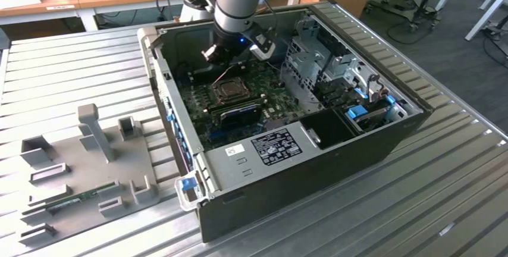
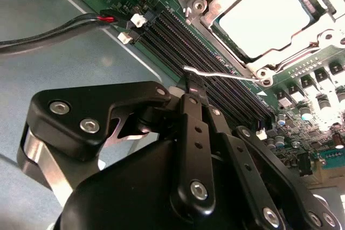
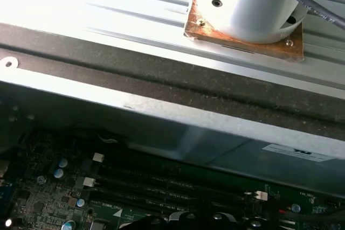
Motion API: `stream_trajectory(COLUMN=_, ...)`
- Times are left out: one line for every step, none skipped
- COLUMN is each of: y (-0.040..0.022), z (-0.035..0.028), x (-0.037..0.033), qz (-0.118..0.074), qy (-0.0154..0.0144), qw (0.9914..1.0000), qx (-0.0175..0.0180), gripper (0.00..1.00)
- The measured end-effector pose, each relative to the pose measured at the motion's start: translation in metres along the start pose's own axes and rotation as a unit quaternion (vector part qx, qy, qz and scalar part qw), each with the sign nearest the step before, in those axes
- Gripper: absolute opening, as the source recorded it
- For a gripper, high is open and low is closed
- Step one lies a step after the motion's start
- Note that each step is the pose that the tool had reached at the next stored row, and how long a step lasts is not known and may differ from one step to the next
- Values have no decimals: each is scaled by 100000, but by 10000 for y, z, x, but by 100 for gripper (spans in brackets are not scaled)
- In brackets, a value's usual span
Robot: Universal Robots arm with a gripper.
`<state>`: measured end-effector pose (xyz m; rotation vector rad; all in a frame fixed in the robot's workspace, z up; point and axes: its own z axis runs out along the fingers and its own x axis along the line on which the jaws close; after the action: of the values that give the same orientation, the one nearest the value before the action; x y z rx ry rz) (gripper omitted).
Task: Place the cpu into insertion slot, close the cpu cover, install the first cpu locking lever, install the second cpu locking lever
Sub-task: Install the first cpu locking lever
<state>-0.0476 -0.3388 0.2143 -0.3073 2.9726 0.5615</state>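
In the second wrist view the cpu [image 2: 264, 14] lies flat in the insertion slot [image 2: 202, 22], its pale face showing through the window of the silver cpu cover [image 2: 302, 39], which lies down over it. A thin silver locking lever [image 2: 223, 75] juts out from the socket's corner over the black memory slots. My gripper [image 2: 192, 87] hangs just short of the lever's free end, fingers drawn together with nothing seen between them. In the exterior view the gripper [image 1: 237, 66] reaches into the open computer case, just above the insertion slot [image 1: 230, 91].
Black and red cables [image 2: 64, 28] run beside the memory slots [image 2: 215, 63]. A grey drive cage [image 1: 317, 60] and the case walls [image 1: 171, 108] close in around the board. On the slatted table's left stands a grey fixture [image 1: 91, 162]. The case's upper wall [image 3: 161, 111] lies close by.
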Motion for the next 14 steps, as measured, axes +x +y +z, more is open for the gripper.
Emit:
stream_trajectory(y=1, z=-1, x=6, qz=-18, qy=-45, qw=100000, qx=8, gripper=10)
stream_trajectory(y=2, z=-1, x=12, qz=-38, qy=-92, qw=100000, qx=18, gripper=10)
stream_trajectory(y=4, z=-2, x=17, qz=-52, qy=-128, qw=100000, qx=30, gripper=10)
stream_trajectory(y=5, z=-2, x=23, qz=-74, qy=-176, qw=100000, qx=37, gripper=10)
stream_trajectory(y=6, z=-3, x=30, qz=-97, qy=-230, qw=100000, qx=49, gripper=10)
stream_trajectory(y=7, z=-3, x=34, qz=-105, qy=-262, qw=100000, qx=55, gripper=10)
stream_trajectory(y=8, z=-3, x=34, qz=-116, qy=-273, qw=100000, qx=52, gripper=10)
stream_trajectory(y=9, z=-8, x=34, qz=-118, qy=-270, qw=100000, qx=62, gripper=10)
stream_trajectory(y=11, z=-14, x=33, qz=-121, qy=-277, qw=100000, qx=61, gripper=10)
stream_trajectory(y=15, z=-23, x=32, qz=-120, qy=-290, qw=99999, qx=58, gripper=10)
stream_trajectory(y=19, z=-32, x=30, qz=-119, qy=-298, qw=99999, qx=53, gripper=10)
stream_trajectory(y=23, z=-44, x=29, qz=-123, qy=-298, qw=99999, qx=58, gripper=10)
stream_trajectory(y=27, z=-55, x=27, qz=-126, qy=-305, qw=99999, qx=56, gripper=10)
stream_trajectory(y=31, z=-66, x=25, qz=-129, qy=-312, qw=99999, qx=55, gripper=10)
